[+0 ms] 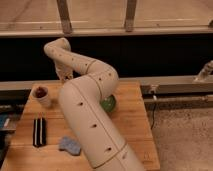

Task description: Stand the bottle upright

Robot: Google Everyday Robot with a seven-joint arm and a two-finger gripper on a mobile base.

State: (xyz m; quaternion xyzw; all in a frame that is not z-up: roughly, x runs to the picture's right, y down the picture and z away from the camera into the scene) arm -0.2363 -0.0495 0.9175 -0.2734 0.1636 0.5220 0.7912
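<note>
— Where is the gripper?
— The gripper (64, 76) hangs at the table's (135, 125) back edge, just right of the cup (42, 95). Open or closed, I cannot tell.
— And the bottle?
— I cannot make it out; the arm (90, 120) covers the table's middle.
— Room to move?
— Bare wood on the right, past the green ball (109, 104). A striped block (39, 131) lies near the left edge, a blue cloth (70, 145) near the front.
— Any writing?
— None legible.
</note>
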